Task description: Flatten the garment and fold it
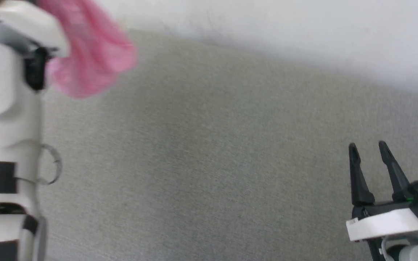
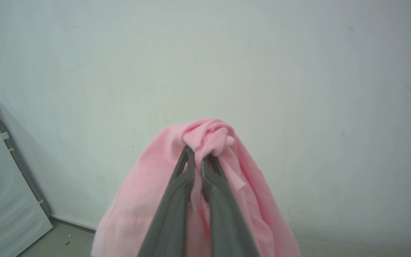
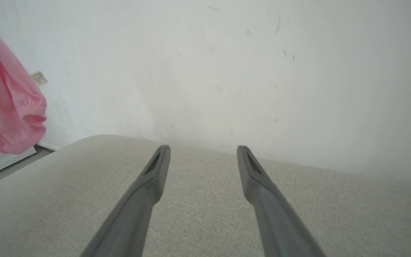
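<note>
Pink wrinkly thin-cloth garment [image 2: 137, 200], bottom cut off: we are pinching it in our left gripper [image 2: 198, 154]; right gripper [image 3: 203, 153] is gaping, empty.

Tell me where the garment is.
The garment hangs bunched from the shut left gripper, at the head view's upper left, near the white wall.
</note>
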Tool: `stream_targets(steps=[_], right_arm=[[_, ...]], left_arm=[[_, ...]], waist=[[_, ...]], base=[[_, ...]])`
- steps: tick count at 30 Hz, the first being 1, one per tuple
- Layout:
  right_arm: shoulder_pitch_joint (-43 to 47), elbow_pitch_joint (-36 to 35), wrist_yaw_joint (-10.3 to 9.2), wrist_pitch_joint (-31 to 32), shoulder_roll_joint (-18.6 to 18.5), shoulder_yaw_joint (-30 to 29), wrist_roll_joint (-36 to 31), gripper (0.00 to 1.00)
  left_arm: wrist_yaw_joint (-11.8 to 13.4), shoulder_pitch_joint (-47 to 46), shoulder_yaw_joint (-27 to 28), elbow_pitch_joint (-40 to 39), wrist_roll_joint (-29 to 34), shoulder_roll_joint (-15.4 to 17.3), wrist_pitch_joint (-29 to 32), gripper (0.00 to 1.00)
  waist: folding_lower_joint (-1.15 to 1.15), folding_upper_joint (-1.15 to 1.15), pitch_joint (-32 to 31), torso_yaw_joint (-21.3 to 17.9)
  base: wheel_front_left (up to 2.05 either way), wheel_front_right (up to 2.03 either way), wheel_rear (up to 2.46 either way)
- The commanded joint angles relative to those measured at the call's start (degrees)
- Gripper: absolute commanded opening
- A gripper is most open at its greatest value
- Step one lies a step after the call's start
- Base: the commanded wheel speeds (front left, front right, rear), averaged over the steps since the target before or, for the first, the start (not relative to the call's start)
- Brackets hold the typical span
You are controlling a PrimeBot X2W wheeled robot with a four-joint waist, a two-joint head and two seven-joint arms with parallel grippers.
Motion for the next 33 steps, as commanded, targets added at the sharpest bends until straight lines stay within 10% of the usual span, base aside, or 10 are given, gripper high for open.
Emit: stream_targets(steps=[1,11,22,33], right_arm=[[0.7,0.2,-0.04,-0.4,0.1,-0.2,0.4,1.00],[3.5,1.5,-0.04,-1.6,0.1,-0.7,2.2,1.00],[4.2,0.7,-0.04,-0.8,0.1,-1.6,1.4,1.00],[3.4,0.4,-0.04,0.1,0.1,-1.6,1.7,1.00]], left_arm=[[-0.2,-0.1,-0.4,-1.0,0.3,-0.8,-0.6,0.00],[-1.6,11.1,-5.3,-18.7,-2.2,-9.5,3.0,0.00],[0.3,36.3,-9.4,-44.2,-6.8,-13.0,12.6,0.00],[3.3,49.7,-12.3,-51.5,-9.9,-14.4,14.5,0.00]], waist=[[0.02,0.00,-5.2,4.0],[0.02,0.00,-9.7,1.4],[0.02,0.00,-8.6,-11.4],[0.02,0.00,-5.1,-24.0]], base=[[0.00,0.00,0.00],[0.00,0.00,0.00],[0.00,0.00,0.00],[0.00,0.00,0.00]])
